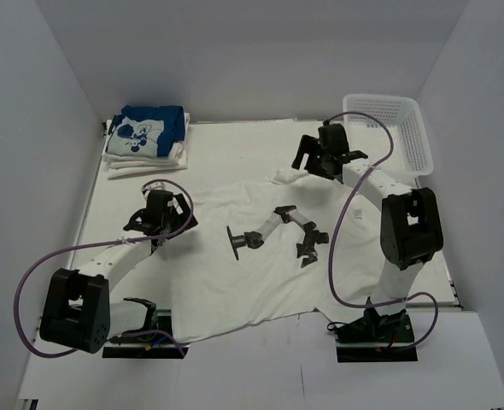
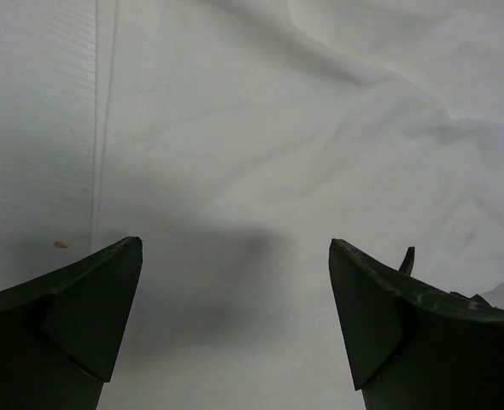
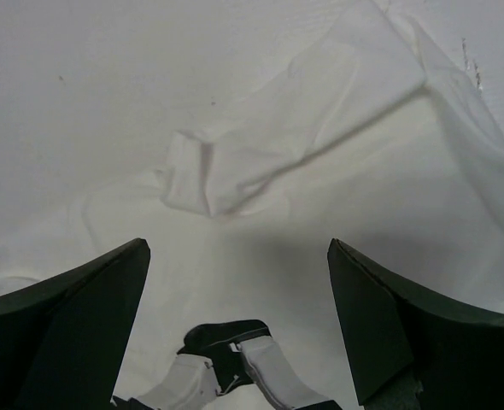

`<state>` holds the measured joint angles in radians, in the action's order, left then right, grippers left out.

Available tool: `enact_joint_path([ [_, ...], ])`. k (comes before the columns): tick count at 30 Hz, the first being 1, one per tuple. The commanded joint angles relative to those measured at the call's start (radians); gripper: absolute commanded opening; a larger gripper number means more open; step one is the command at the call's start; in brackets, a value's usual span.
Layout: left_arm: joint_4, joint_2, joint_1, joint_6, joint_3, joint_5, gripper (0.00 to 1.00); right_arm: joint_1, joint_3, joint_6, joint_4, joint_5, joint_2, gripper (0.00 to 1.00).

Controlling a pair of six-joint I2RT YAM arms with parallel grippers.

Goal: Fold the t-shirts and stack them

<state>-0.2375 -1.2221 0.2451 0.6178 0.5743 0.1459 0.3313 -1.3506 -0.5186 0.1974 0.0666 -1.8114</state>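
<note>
Looking down on a jointed black-and-white object [image 1: 269, 229] lying on the middle of the white t-shirt [image 1: 235, 290], itself spreading rumpled over the centre of the table [image 1: 235, 141] between the two arms; seeing a white mesh basket [image 1: 406, 141] at the upper right of the frame, just behind the right arm; seeing purple cables [image 1: 26, 295] looping beside both bases; finding the folded stack [image 1: 141, 162] at the upper left, with the blue t-shirt [image 1: 158, 126] on top, well apart from both grippers. Hovering the left gripper [image 2: 235, 241] over the shirt's left side, fingers [image 2: 90, 307] spread wide and clasping nothing; hovering the right gripper [image 3: 237, 242] near the shirt's upper edge, bare table filling the upper left of that view, fingers [image 3: 397, 325] likewise apart with nothing between. Seeing the shirt's lower left corner beside the left arm's base; catching only the middle of the jointed object at the bottom edge of the right wrist view, cut off there; failing to read anything in the blue shirt's white cartoon print, too small to tell.
</note>
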Motion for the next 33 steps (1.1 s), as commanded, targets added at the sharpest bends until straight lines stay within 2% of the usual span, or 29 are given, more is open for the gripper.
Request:
enact_joint_path([
  [1,-0.002,0.029,0.003,-0.007,0.047,0.018,1.0,0.021,0.004,0.115,-0.002,-0.042,-0.047,0.9],
  [5,-0.002,0.029,0.003,-0.007,0.047,0.018,1.0,0.049,-0.042,0.184,-0.052,-0.053,-0.141,0.9],
  [8,-0.002,-0.007,0.003,-0.007,0.047,0.018,1.0,0.055,-0.16,0.215,-0.024,-0.056,-0.244,0.9],
  [14,-0.016,-0.089,-0.006,-0.007,0.047,0.027,1.0,0.054,-0.409,0.175,0.022,-0.099,-0.44,0.9],
  [18,-0.025,-0.115,-0.006,-0.007,0.056,0.046,1.0,0.048,-0.47,0.126,-0.079,-0.091,-0.494,0.9],
  [23,-0.052,-0.136,-0.006,-0.007,0.065,0.067,1.0,0.048,-0.646,0.074,-0.214,-0.027,-0.61,0.9],
  [26,-0.08,-0.136,-0.006,-0.007,0.085,0.092,1.0,0.035,-0.763,0.057,-0.199,-0.047,-0.655,0.9],
  [28,-0.08,-0.125,-0.006,-0.016,0.105,0.101,1.0,0.031,-0.748,0.087,-0.136,-0.056,-0.623,0.9],
  [29,-0.08,-0.114,-0.006,-0.016,0.117,0.113,1.0,0.029,-0.725,0.118,-0.128,-0.056,-0.556,0.9],
  [31,-0.08,-0.105,-0.006,-0.016,0.128,0.113,1.0,0.031,-0.592,0.181,-0.116,-0.019,-0.501,0.9],
  [33,-0.066,-0.105,-0.006,-0.016,0.151,0.113,1.0,0.025,-0.477,0.195,-0.089,0.027,-0.372,0.9],
])
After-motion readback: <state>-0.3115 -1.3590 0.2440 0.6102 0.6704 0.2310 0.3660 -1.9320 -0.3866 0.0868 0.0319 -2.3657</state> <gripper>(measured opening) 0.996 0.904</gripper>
